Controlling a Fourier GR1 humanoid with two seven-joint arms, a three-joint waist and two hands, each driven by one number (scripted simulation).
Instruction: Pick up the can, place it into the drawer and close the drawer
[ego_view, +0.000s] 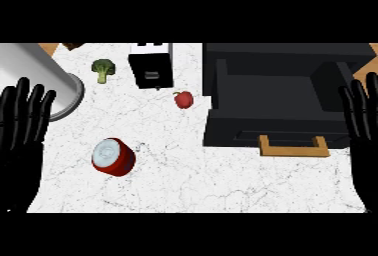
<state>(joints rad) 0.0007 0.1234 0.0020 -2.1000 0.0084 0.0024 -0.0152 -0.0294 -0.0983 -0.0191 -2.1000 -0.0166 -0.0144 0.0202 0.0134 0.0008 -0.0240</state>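
A red can (114, 157) with a pale silver top stands upright on the white marble counter, left of centre. The black drawer (284, 90) stands open at the upper right, its wooden handle (293, 146) facing the front. My left hand (22, 117) rests open at the left edge, fingers up, a little left of and above the can. At the right edge my right hand (362, 115) rests open too, beside the drawer's right side. Neither hand touches anything.
A black toaster (152, 66) stands at the back centre. A broccoli floret (102, 69) lies left of it and a small red pepper (183, 99) sits between toaster and drawer. A tall white-grey cylinder on a wider round grey base stands in the back left corner.
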